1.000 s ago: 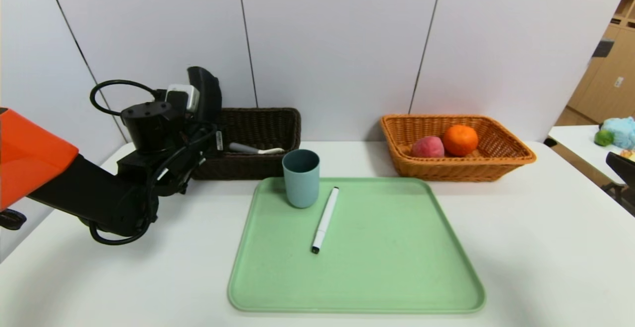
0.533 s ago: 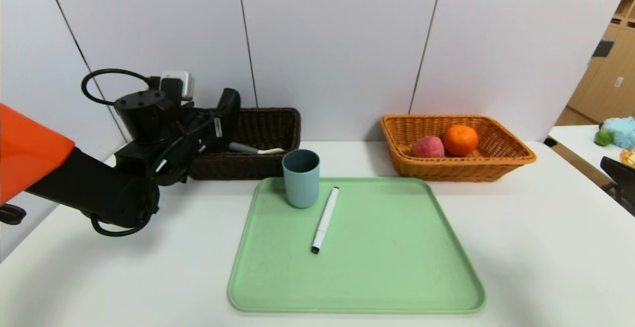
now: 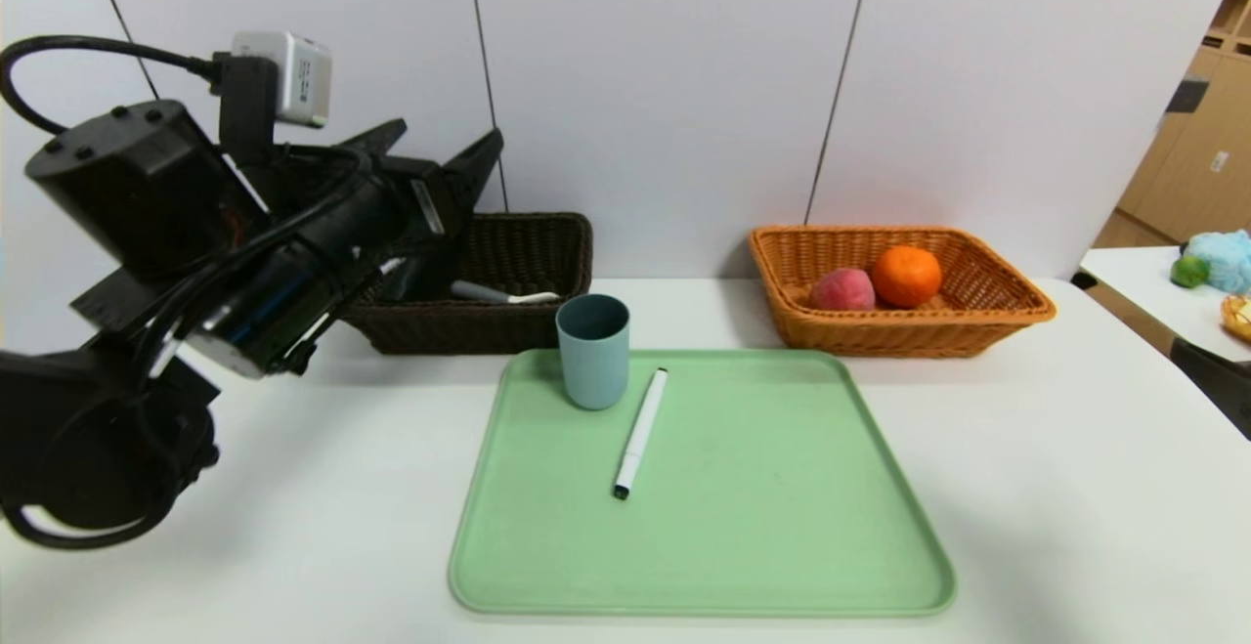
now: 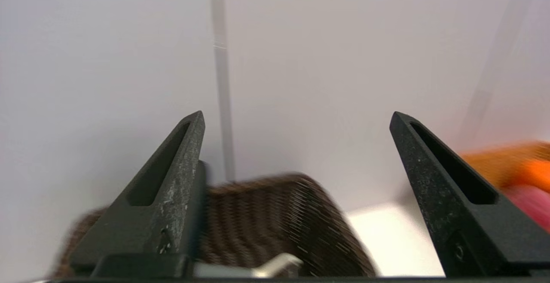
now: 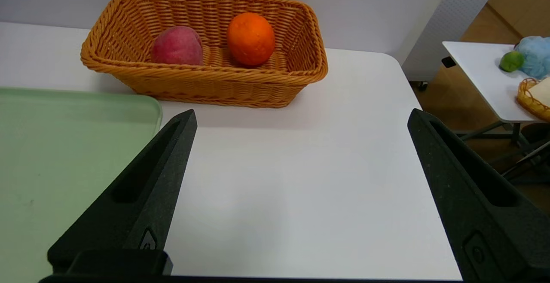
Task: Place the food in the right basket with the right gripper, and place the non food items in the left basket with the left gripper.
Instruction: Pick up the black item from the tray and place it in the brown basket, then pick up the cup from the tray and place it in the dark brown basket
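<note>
The blue-grey cup [image 3: 592,351] stands and the white marker [image 3: 640,434] lies on the green tray [image 3: 782,527]. The peeler [image 3: 503,294] lies in the dark brown basket [image 3: 528,234], and also shows in the left wrist view [image 4: 258,270]. The black pouch is hidden. My left gripper [image 3: 450,136] is open and empty, raised above that basket's left end [image 4: 266,223]. The peach [image 3: 842,289] and the orange [image 3: 907,276] sit in the orange-tan basket [image 3: 977,322]. My right gripper [image 5: 301,113] is open and empty over bare table, in front of that basket [image 5: 206,85].
A white wall stands close behind both baskets. A side table [image 3: 1143,273] at the far right holds a blue soft toy [image 3: 1222,258] and a small green thing. The tray's corner [image 5: 64,145] lies beside my right gripper.
My left arm has lifted up and away from the dark basket, and its gripper now points over the basket. The dark part at the right edge has slid lower.
</note>
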`<state>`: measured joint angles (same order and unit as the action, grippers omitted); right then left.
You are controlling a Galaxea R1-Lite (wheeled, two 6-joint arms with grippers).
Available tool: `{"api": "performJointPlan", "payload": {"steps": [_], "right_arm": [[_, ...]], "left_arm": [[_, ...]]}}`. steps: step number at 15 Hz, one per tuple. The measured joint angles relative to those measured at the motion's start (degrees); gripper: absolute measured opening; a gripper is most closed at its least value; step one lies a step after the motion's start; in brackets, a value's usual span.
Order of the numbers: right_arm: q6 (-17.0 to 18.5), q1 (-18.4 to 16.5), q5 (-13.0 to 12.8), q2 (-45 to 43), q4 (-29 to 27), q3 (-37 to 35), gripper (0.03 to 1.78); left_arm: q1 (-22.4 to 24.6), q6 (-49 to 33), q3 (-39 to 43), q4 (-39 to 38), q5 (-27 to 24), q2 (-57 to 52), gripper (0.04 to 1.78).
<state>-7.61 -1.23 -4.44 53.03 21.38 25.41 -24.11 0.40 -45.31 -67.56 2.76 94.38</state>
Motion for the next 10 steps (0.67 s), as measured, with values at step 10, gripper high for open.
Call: {"api": "performJointPlan", "payload": {"steps": [10], "right_arm": [[-0.7, 0.0, 0.1, -0.9, 0.0, -2.0, 1.69]], "left_arm": [[-7.8, -4.2, 27.8, -19.5, -2.0, 6.9, 1.66]]}}
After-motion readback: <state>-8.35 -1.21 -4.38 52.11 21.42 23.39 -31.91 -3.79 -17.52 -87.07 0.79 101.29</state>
